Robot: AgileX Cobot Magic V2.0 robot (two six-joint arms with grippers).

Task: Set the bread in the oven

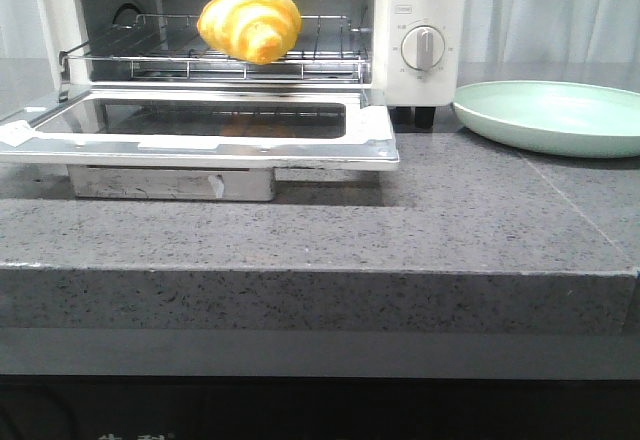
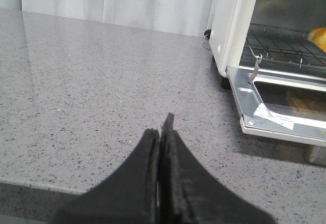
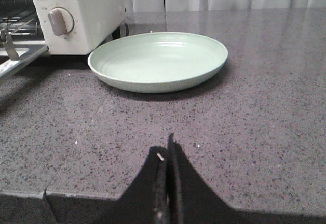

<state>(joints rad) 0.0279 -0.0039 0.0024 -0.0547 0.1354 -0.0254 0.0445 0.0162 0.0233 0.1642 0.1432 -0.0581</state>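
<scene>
**A:** Where is the bread?

**B:** The bread (image 1: 250, 22), a glossy yellow roll with orange-brown stripes, sits on the wire rack (image 1: 330, 52) inside the white toaster oven (image 1: 420, 20) at the far left of the grey speckled desk (image 1: 400, 220). The oven's glass-windowed door (image 1: 200, 125) hangs fully open, lying flat toward the near side. Only a corner of the roll shows in the left wrist view, at the frame's edge.

**A:** And the arms?

**B:** Neither appears in the front view. The left pincer (image 2: 162, 132) has its dark fingers pressed together, holding nothing, over bare desk to the left of the oven and well apart from it. The right pincer (image 3: 168, 158) is likewise closed on nothing, near the desk's front edge.

**A:** What else is on the desk?

**B:** A pale green round plate (image 1: 560, 135) lies just right of the oven, with nothing on it. Two round dials (image 1: 424, 48) face forward on the oven's right panel; white curtains (image 1: 540, 10) hang behind.
</scene>
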